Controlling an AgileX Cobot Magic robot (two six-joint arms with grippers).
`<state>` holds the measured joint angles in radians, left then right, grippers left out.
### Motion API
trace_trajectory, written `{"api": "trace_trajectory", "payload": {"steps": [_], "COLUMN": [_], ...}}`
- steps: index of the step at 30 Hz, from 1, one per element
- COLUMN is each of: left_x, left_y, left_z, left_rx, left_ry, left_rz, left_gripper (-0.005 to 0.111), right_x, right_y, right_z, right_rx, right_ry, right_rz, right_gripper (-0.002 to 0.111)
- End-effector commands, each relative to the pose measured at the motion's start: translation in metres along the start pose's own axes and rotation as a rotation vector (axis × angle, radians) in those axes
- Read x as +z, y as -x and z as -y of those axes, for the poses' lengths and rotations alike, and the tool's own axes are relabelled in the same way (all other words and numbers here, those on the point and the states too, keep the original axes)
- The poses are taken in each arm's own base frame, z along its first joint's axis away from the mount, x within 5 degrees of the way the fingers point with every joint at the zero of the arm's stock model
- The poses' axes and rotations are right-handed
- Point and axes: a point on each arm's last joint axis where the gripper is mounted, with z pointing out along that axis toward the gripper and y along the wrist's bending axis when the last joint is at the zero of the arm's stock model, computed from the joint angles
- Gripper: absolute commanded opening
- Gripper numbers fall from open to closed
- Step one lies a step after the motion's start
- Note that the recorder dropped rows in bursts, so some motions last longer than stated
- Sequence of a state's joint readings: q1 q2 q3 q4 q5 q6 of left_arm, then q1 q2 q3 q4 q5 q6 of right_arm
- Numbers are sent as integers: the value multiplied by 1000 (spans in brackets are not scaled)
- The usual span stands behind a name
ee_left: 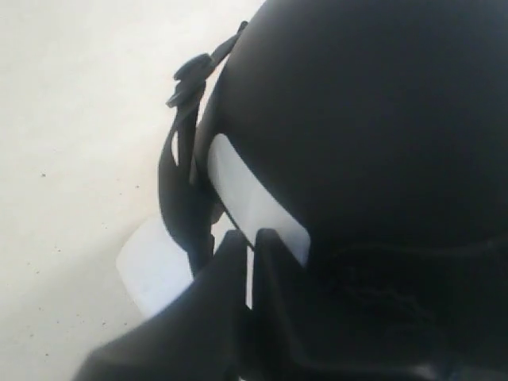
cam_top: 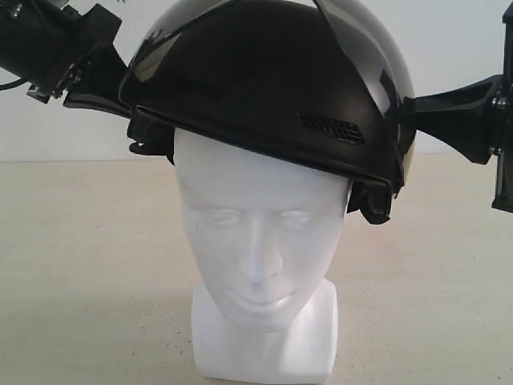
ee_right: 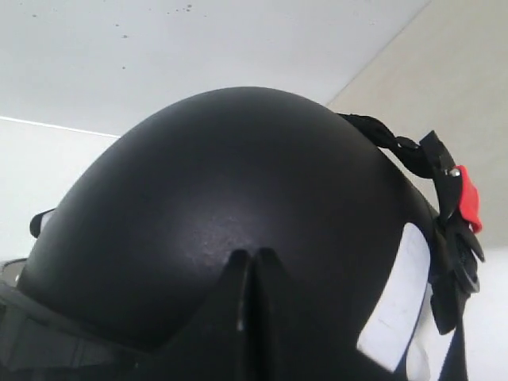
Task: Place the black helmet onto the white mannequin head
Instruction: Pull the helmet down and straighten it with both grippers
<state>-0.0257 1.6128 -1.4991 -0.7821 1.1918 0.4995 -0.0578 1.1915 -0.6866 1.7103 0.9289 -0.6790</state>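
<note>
We counted two grippers, one black helmet (cam_top: 256,72) and one white mannequin head (cam_top: 256,216) on the counter (cam_top: 80,281). At the left, the left gripper (ee_left: 248,238) was clenched to a thin slit, its tip against the helmet's side. The helmet sat on the head, tilted lower toward the right, hiding the crown down to the brow. At the right, the right gripper (ee_right: 252,255) was clenched too, its tip touching the shell. The frame edges cut off the helmet's top and both arms.
</note>
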Motion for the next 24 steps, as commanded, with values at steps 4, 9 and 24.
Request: {"api": "trace_trajectory", "payload": {"steps": [4, 9, 24], "left_x": [-6, -18, 5], "left_y": [-4, -7, -39], "left_z": [11, 19, 2], "left_rx": [14, 21, -67], "left_ry": [-24, 16, 4], "left_rz": [-11, 2, -113], "left_gripper": [4, 4, 4], "right_x": [1, 1, 0], "right_y": [-8, -7, -6], "right_z": [-6, -6, -10], "right_rx": [-47, -60, -62], "right_ry": [48, 48, 86], "right_rz": [-77, -74, -55], "right_gripper": [0, 0, 0]}}
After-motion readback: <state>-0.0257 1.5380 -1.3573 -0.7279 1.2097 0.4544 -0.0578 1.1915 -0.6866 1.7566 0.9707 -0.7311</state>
